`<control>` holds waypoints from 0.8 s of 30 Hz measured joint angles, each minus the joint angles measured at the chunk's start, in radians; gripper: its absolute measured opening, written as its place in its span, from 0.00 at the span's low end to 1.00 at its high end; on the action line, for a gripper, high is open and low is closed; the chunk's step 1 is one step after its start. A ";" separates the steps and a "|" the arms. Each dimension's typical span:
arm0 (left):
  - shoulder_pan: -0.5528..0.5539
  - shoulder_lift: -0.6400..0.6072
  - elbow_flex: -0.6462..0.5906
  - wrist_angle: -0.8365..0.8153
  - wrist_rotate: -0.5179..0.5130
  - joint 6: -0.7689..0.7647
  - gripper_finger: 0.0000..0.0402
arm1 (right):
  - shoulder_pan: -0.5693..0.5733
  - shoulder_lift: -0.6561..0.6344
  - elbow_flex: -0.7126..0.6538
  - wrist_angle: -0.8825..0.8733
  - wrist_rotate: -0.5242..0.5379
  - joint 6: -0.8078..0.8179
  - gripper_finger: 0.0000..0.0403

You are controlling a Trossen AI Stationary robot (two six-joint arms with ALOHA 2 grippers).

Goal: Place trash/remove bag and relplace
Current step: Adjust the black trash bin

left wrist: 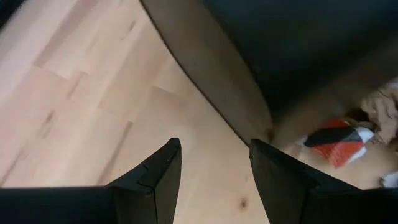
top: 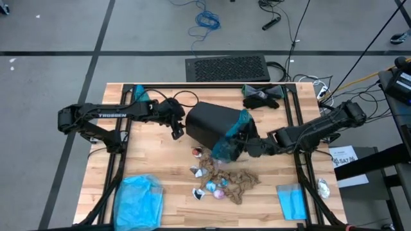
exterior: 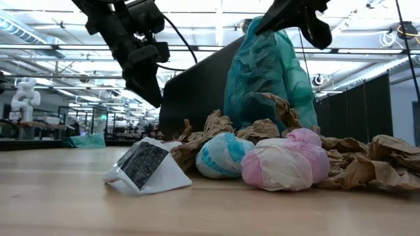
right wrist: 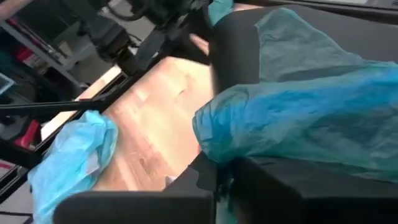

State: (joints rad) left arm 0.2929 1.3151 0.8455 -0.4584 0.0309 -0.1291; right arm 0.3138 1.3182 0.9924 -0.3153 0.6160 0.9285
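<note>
Nearest the front edge of the bench (top: 160, 154) lie a pale blue plastic bag (top: 138, 200) on one side and a small folded blue sheet (top: 292, 201) on the other, both well apart from the work. Just behind them sits the trash (top: 221, 179), a loose heap of brown crumpled paper with pink, white and pale blue wads, spilled on the wood at the mouth of the bin (top: 209, 125). The black bin lies tipped on its side, mouth toward the heap, which probably explains why the scraps are out on the bench. The teal bag (top: 231, 136) hangs out of the bin's mouth, bunched and draped over the rim just above the trash. The right pincer (top: 247, 146) is pressed together on a fold of the bag at the rim; the grip looks meant to pull the bin back upright. The left pincer (top: 176, 128) hovers spread beside the bin's base, touching nothing, seemingly placed to steady the bin against that pull. Farthest back, a dark bundle (top: 262, 97) lies near the bench's rear edge.
</note>
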 joint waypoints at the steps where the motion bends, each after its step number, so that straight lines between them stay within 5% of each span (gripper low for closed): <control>1: -0.001 0.000 0.000 -0.004 0.014 -0.010 0.46 | -0.015 -0.005 0.023 -0.036 -0.014 -0.017 0.01; 12: -0.097 -0.148 0.001 -0.174 0.053 -0.126 0.46 | -0.286 0.059 0.541 -0.593 -0.317 -0.392 0.00; 24: -0.283 -0.225 0.001 -0.219 -0.033 -0.284 0.46 | -0.455 0.327 0.653 -0.525 -0.506 -0.623 0.00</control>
State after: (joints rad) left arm 0.0103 1.0904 0.8467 -0.6769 -0.0016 -0.4129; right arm -0.1417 1.6453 1.6455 -0.8405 0.1096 0.3053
